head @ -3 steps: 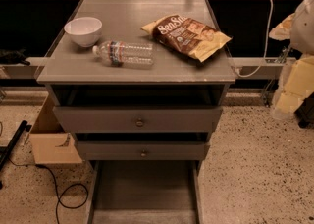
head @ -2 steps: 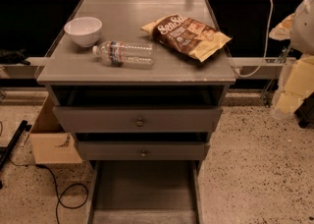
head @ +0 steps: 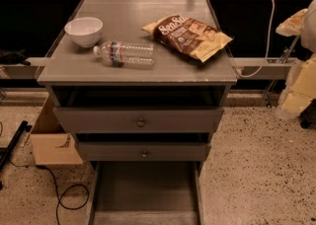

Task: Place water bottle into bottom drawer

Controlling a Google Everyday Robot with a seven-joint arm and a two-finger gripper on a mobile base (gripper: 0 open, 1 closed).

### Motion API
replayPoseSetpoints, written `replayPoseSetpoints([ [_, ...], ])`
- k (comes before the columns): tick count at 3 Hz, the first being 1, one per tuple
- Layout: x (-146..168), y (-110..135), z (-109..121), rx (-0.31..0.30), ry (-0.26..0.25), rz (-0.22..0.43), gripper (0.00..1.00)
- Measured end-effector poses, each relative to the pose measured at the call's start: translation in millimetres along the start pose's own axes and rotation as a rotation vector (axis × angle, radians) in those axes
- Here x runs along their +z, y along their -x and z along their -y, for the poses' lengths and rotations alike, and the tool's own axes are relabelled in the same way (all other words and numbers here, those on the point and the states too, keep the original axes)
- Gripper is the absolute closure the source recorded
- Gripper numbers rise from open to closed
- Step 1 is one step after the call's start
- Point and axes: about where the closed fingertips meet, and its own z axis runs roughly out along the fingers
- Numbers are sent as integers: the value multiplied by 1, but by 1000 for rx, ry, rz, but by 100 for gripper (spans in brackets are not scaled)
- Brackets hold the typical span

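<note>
The water bottle lies on its side on the grey cabinet top, cap pointing left, between a white bowl and a chip bag. The bottom drawer is pulled out at floor level, showing a flat grey floor with nothing in it. My gripper appears as a pale shape at the right edge of the view, beside the cabinet and far to the right of the bottle, holding nothing that I can see.
A white bowl stands at the top's left. A brown chip bag lies at the right. The two upper drawers are slightly open. A cardboard box and a black cable lie on the floor at left.
</note>
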Motion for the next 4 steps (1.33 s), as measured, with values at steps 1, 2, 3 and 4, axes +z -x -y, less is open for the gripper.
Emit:
replayPoseSetpoints([
  [1,1,0,1,0,-2,5,0],
  [2,20,23,25,-46,29,14,0],
  [3,34,51,46,-104,58,26,0],
  [4,46,92,71,-165,84,65,0],
])
